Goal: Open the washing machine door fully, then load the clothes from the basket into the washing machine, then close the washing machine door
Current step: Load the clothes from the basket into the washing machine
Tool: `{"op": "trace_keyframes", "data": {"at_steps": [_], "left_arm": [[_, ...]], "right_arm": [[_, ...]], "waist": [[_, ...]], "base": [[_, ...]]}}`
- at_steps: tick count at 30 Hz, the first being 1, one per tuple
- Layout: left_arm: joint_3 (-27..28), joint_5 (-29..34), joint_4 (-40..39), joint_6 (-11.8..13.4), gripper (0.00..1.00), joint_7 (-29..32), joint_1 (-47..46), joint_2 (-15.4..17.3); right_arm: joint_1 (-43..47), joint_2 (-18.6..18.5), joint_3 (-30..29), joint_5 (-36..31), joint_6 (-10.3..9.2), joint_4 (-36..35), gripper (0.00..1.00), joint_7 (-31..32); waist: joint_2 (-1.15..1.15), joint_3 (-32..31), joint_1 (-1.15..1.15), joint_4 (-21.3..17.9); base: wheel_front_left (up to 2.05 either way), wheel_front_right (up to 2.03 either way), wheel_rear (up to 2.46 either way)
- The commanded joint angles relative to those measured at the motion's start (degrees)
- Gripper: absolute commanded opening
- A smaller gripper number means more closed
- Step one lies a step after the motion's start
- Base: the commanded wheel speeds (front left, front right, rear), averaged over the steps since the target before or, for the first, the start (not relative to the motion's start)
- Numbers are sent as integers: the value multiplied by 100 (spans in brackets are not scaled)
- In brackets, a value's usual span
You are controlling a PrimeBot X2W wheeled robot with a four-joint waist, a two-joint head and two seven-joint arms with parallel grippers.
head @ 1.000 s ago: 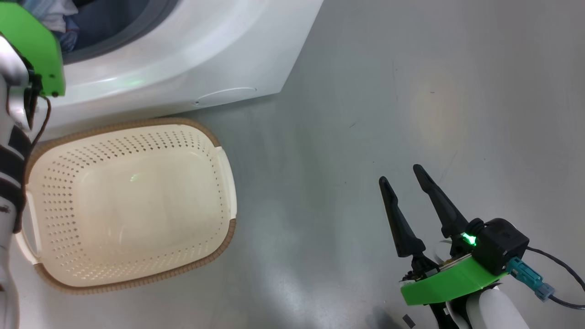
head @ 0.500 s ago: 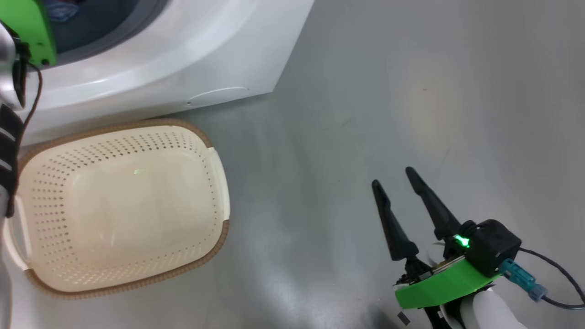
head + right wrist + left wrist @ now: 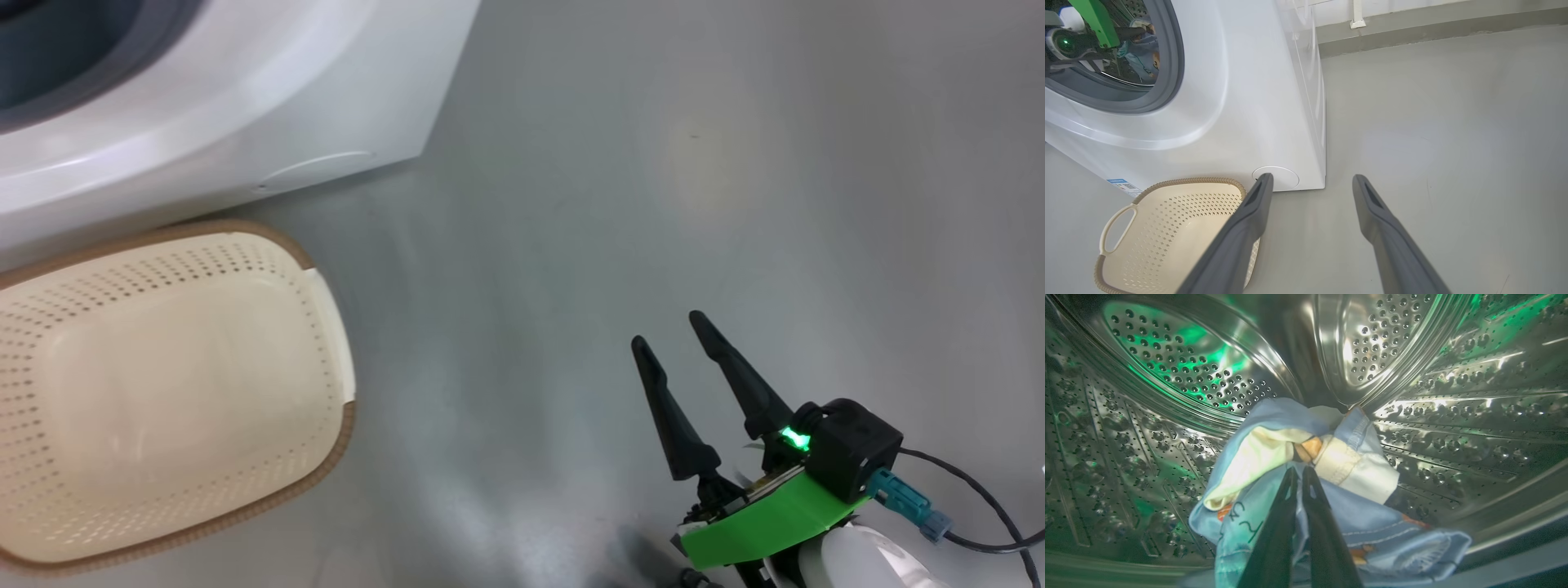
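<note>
Loading step, and pretty much the tail end of it by my read. Starting at the left: the left hand (image 3: 1299, 470) is deep inside the washing machine (image 3: 245, 106), well into the perforated steel drum (image 3: 1188, 375), with its two dark fingers pinched together on the clothes (image 3: 1372, 526). That bundle is light blue fabric with little orange-brown prints, plus a cream-white piece folded in near the fingertips. It's all scrunched up and sits low in the drum. Can't tell if it's resting on the drum wall or just dangling from the grip. It looks soft and floppy, so I'd guess it just slumps wherever it's let go. Moving right, the basket (image 3: 269, 269) sits on the floor (image 3: 653, 163) just in front of the machine with nothing in it, so this looks like the last load. Further right, the right hand (image 3: 669, 330) hovers above the floor well apart from the basket, fingers spread, holding nothing. Next move as I see it: the left hand lets go and backs out past the grey rubber ring (image 3: 1171, 61) without dragging any fabric over the lip, and then the door needs swinging shut.
</note>
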Motion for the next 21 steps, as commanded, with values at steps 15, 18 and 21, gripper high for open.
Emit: {"op": "trace_keyframes", "data": {"at_steps": [15, 18, 21], "left_arm": [[162, 31, 55, 89, 0, -659, -765, 974], [125, 41, 157, 41, 0, -654, -778, 1024], [69, 52, 394, 11, 0, -373, -797, 1084]], "right_arm": [[89, 2, 501, 152, 35, -104, 100, -27], [82, 2, 576, 179, 35, -97, 100, -27], [109, 2, 607, 212, 35, -100, 100, -27]], "waist": [[0, 339, 0, -645], [0, 352, 0, -735], [0, 345, 0, -812]], "base": [[0, 0, 0], [0, 0, 0], [0, 0, 0]]}}
